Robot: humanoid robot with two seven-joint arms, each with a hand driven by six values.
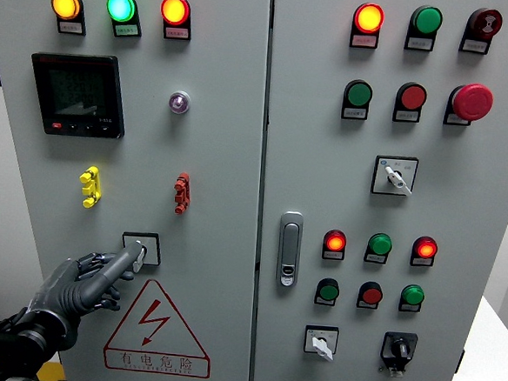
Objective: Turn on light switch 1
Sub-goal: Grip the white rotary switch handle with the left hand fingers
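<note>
Grey cabinet (pixel 233 111) with two doors fills the view, its face covered in lamps, buttons and switches.

Left door, top row: three lit lamps, orange (pixel 65 5), green (pixel 121 7) and red-orange (pixel 174 10). Below them sits a black meter (pixel 78 94) with a dim screen, and to its right a small round silver lamp (pixel 179 102). Lower down are a yellow clip (pixel 89 186) and a red clip (pixel 181 192), well apart. Under these is a square switch (pixel 142 248), the task's thing, near the lower middle of the left door. Below it is a triangular red warning sign (pixel 156 323) with a lightning bolt.

Left hand (pixel 86 282), dark and jointed, comes in from the lower left. Its index finger (pixel 125 260) is stretched out with the tip touching the switch's white lever; the other fingers are loosely curled beneath it, gripping nothing. The right hand is out of view.

Right door carries a silver handle (pixel 290 248) on its left edge. At the top are a lit red-orange lamp (pixel 368 18), a green one (pixel 427 20) and a dark red buzzer (pixel 485 24). Next row: a green button (pixel 358 94), a red button (pixel 412 97) and a large red stop button (pixel 472 102). Below is a rotary selector (pixel 395 175). Further down are two rows of three small round lamps and buttons, red and green, then a second selector (pixel 321 342) and a black key switch (pixel 398 349) at the bottom.
</note>
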